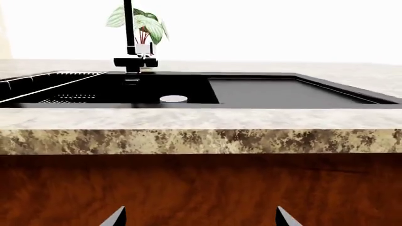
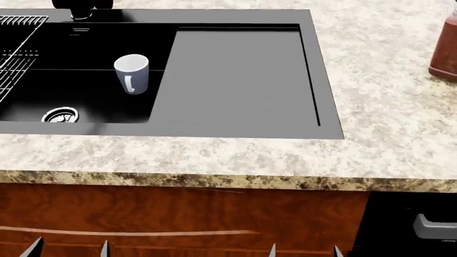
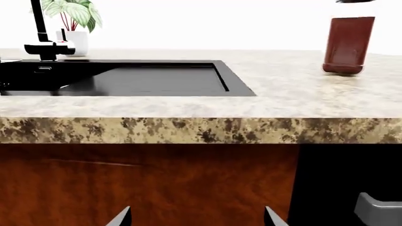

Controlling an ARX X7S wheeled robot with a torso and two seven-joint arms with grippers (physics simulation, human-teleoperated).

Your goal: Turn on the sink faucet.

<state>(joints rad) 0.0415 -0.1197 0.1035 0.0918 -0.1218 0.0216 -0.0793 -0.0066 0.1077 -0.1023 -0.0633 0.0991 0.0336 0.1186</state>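
The sink faucet [image 1: 130,37] is a thin black tube on a black base block at the back of the sink [image 1: 251,92]; it also shows in the right wrist view [image 3: 43,35], and only its base shows in the head view [image 2: 82,6]. The sink [image 2: 236,80] is a black basin with a steel drain [image 2: 60,115], a flat drainboard and a wire rack [image 2: 16,43]. My left gripper [image 1: 199,217] and right gripper [image 3: 196,217] are both open and empty, low in front of the wooden cabinet, well short of the faucet.
A white mug [image 2: 131,72] lies in the basin. A potted plant [image 1: 139,23] stands behind the faucet. A dark red bottle [image 3: 347,44] stands on the speckled countertop [image 2: 386,107] at the right. A black appliance with a grey handle [image 2: 434,226] is beside the cabinet.
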